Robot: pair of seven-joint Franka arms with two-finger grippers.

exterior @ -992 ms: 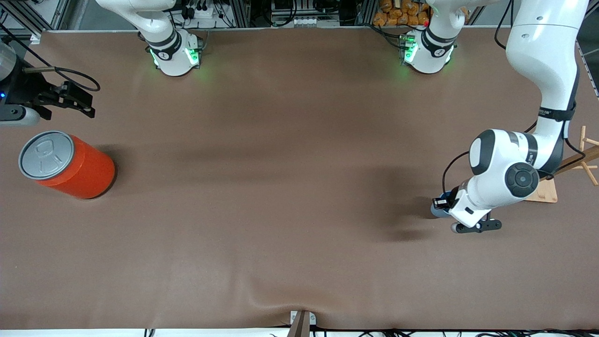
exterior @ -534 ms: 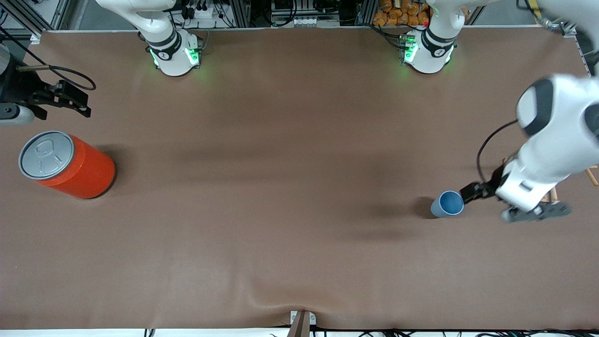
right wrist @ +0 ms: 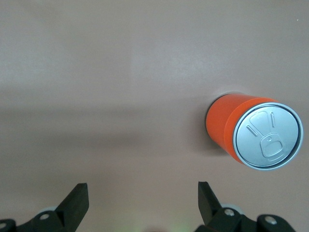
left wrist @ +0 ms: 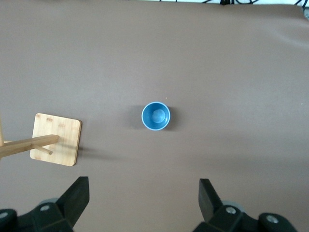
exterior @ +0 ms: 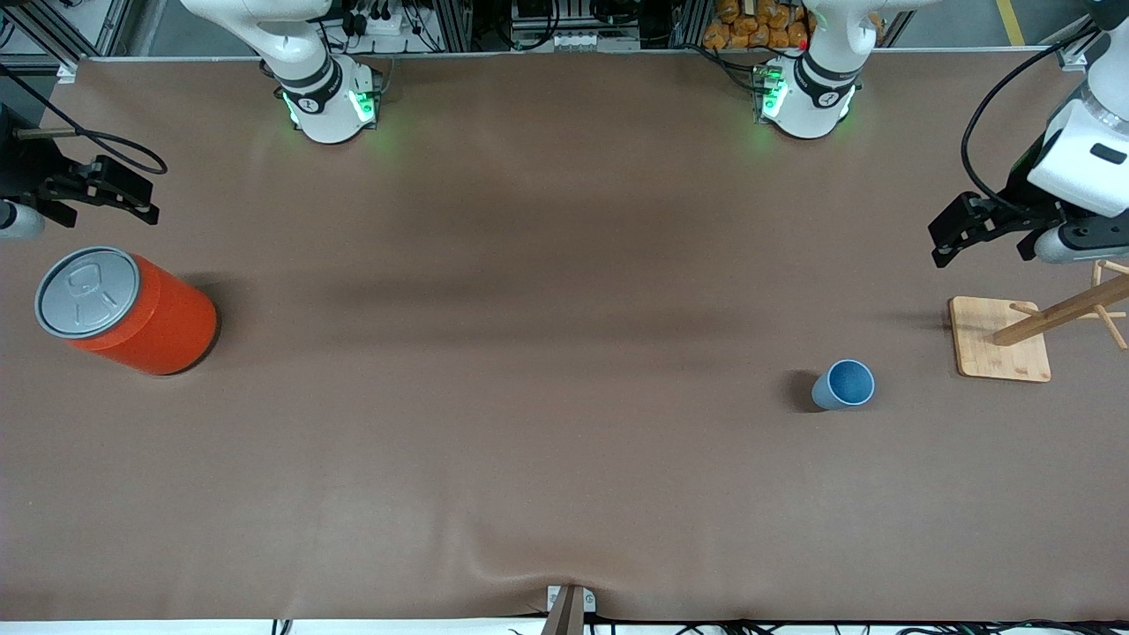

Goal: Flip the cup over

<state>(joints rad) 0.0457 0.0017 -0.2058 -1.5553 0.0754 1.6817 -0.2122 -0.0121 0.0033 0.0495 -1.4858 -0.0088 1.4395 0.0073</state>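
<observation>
Brown table point(exterior: 564, 353), cup point(exterior: 845, 384) upright, rack point(exterior: 1058, 322) seemingly cropped.

Orange can point(right wrist: 231, 128) stands upright beside the open right hand point(right wrist: 143, 205).

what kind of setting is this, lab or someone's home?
Most likely a robotics lab bench. Two arms are bolted along one edge of a table under a plain brown cover, aluminium framing and cabling run along that edge, and the only props are a cup, a can and a wooden rack.
</observation>
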